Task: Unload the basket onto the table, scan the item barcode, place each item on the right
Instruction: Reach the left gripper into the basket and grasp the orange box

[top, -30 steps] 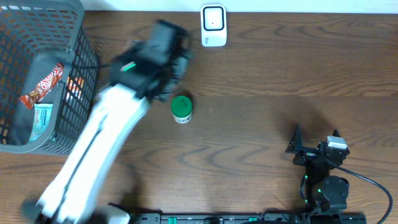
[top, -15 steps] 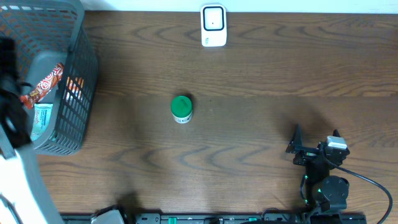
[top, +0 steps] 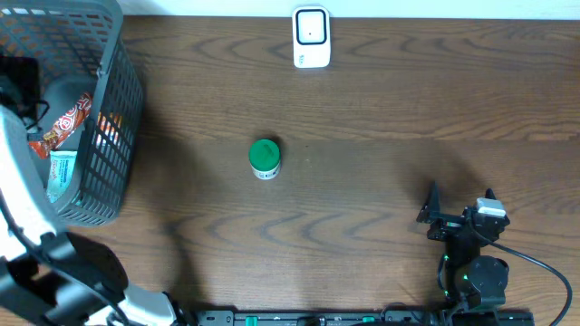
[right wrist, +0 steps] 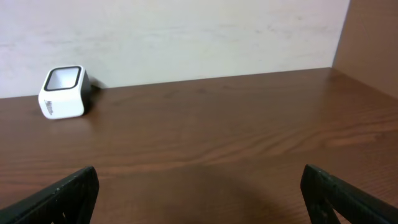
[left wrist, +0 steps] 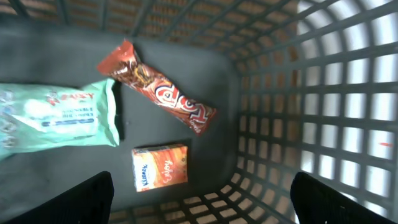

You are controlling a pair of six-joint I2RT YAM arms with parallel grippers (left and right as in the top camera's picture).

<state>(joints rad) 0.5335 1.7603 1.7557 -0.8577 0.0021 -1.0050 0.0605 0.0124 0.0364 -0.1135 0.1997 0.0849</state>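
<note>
- Left gripper [left wrist: 202,202] is held released over the basket [top: 113,109], within its rim.
- Right gripper [top: 460,205] is seen released, well apart from the basket, open table [top: 381,118] between.

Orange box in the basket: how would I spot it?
Look in the grey basket at the table's left end. Three items lie on its floor. The orange box sits beside the red bar and green pack: the only squared carton.

Probably a mock shop checkout: barcode scanner [top: 310,36] and shopping basket [top: 122,118].
</note>
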